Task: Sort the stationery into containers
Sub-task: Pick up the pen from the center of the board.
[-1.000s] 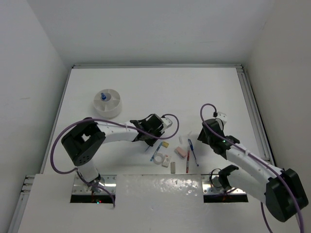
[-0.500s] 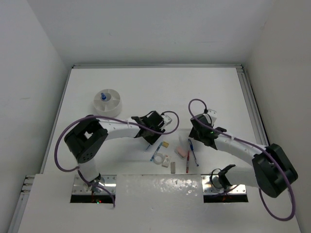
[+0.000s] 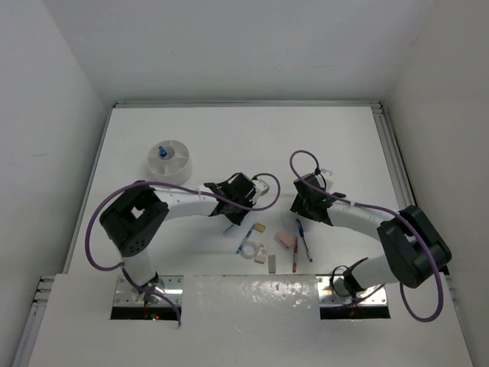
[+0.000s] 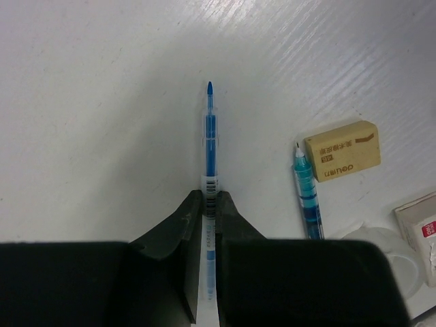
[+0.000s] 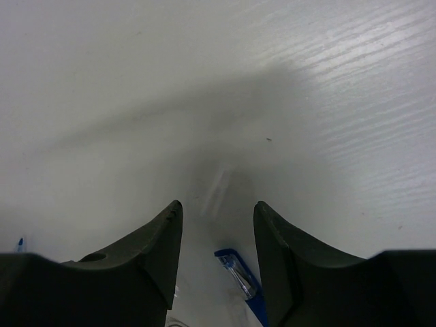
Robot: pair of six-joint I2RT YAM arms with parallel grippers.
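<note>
In the left wrist view my left gripper [image 4: 211, 197] is shut on a blue pen [image 4: 210, 129], which lies on the table with its tip pointing away. A second blue pen [image 4: 306, 194] and a tan block [image 4: 341, 150] lie just to its right. From above, the left gripper [image 3: 231, 219] sits left of the pile. My right gripper [image 3: 299, 209] stands open at the top end of a dark blue pen [image 3: 303, 238]. That pen's clip end [image 5: 238, 272] shows between the open fingers, with nothing gripped. The round white container [image 3: 170, 164] holds a blue-capped bottle [image 3: 162, 151].
A clear tape ring [image 3: 249, 251], a white eraser [image 3: 263, 251], a pink eraser [image 3: 284, 241], a red pen [image 3: 295, 256] and a small pale block [image 3: 272, 261] lie close together between the arms. A white panel [image 3: 244, 306] covers the near edge.
My left gripper has closed on the blue pen. The right arm has swung left and forward, bringing its open gripper over the top end of the dark blue pen.
</note>
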